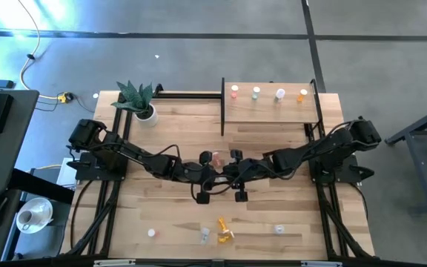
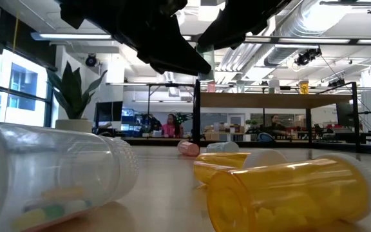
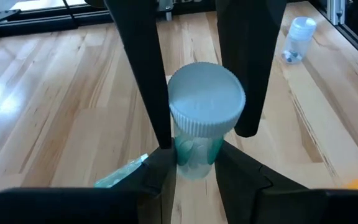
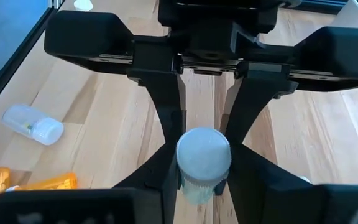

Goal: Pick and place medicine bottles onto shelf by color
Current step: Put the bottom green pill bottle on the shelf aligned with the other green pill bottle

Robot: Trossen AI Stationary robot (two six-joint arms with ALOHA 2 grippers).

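A green medicine bottle [image 3: 197,149] with a white cap [image 4: 204,154] stands upright in the air over the middle of the table, between my two grippers. My left gripper [image 3: 197,163] and my right gripper [image 4: 202,177] meet there nose to nose [image 1: 222,174], both shut on it. A pink bottle [image 1: 206,157] lies on its side just behind them. The shelf [image 1: 269,115] at the far right carries a red [image 1: 234,92], a green [image 1: 256,93], a clear [image 1: 279,94] and an orange bottle [image 1: 302,95], all standing. My left gripper pinches the bottle's green body [image 3: 182,152] just under the cap between its two fingers, coming from the table's left and slanting down. The bottle is upright, cap up, lifted clear of the table. My right gripper has its two fingers [image 3: 157,118] on either side of the bottle at the cap's ribbed rim [image 3: 174,115], coming from the table's right. Its fingers stand opposite my left gripper's. The contact below the cap is hidden by the cap itself.
A potted plant [image 1: 141,100] stands at the far left. Loose bottles lie near the table's near edge: a clear one [image 1: 205,235], orange ones [image 1: 224,230], another clear one [image 1: 279,230] and a small one [image 1: 152,232]. People sit in the room beyond [image 2: 171,125].
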